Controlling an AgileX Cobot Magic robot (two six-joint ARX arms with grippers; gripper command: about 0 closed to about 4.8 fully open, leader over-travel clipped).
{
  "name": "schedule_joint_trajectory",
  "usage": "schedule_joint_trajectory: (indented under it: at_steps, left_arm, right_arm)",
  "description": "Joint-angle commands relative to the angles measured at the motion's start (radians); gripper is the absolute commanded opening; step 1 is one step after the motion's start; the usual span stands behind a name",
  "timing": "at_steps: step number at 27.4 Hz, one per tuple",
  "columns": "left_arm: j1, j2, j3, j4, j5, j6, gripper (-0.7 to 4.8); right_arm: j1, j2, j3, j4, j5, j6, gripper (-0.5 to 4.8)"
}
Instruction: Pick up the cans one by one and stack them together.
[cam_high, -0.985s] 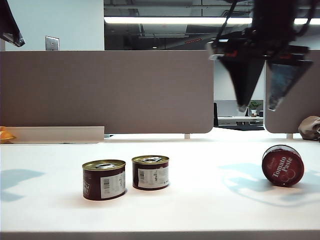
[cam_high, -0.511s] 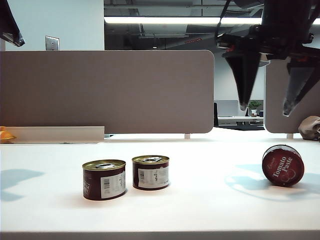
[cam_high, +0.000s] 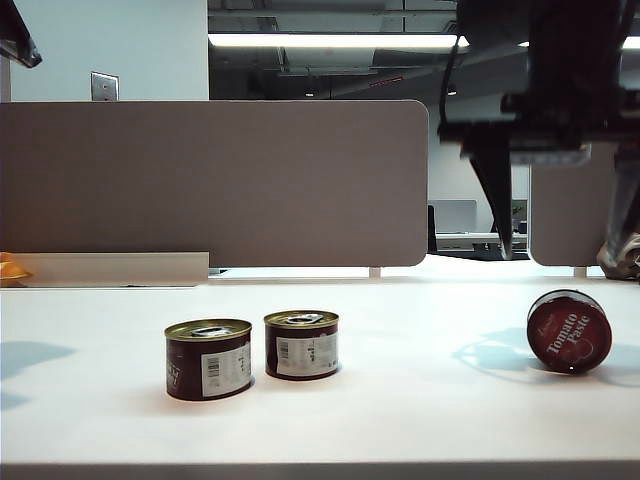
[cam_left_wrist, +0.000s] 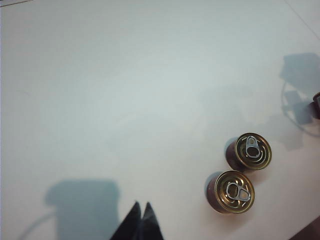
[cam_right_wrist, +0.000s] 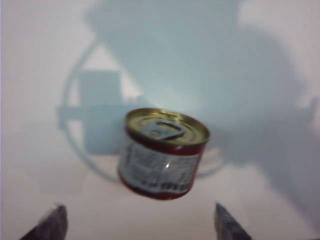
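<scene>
Tomato-paste cans (cam_high: 251, 355): two upright side by side, a third can (cam_high: 569, 331) tipped on its side.
Right gripper (cam_right_wrist: 141, 222) hangs directly above the tipped can, jaws wide; left gripper (cam_left_wrist: 141, 219), closed and empty, hovers well apart from the pair.

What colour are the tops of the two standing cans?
Gold lids, clearest in the left wrist view.

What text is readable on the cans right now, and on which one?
"Tomato Paste": red label of the tipped can on the right, below the open right hand.
Barcode panels on the two upright cans: too small to read.
Panel on the tipped can, right wrist view: blurred.
</scene>
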Motion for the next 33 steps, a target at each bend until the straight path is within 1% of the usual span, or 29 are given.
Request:
schedule_joint_trajectory:
  at_steps: [1, 7, 11, 17, 33]
  left_arm:
    - [0.001, -0.03, 0.003, 0.01, 0.011, -0.003, -0.06]
    - [0.001, -0.043, 0.003, 0.016, 0.005, -0.001, -0.06]
    - [0.001, -0.043, 0.003, 0.009, 0.006, -0.001, -0.06]
    - [0.001, -0.045, 0.003, 0.009, 0.005, -0.001, -0.06]
    - [0.001, -0.051, 0.003, 0.01, 0.003, 0.005, -0.06]
  right_arm:
    - [0.002, 0.02, 0.003, -0.005, 0.011, 0.005, 3.82]
    - [-0.004, 0.047, 0.003, 0.013, 0.024, 0.005, 3.83]
    - [-0.021, 0.068, 0.003, 0.012, 0.0, 0.006, 3.83]
    - [-0.048, 0.081, 0.003, 0.029, -0.005, 0.006, 3.82]
    - [-0.048, 0.185, 0.003, 0.065, -0.057, 0.007, 3.77]
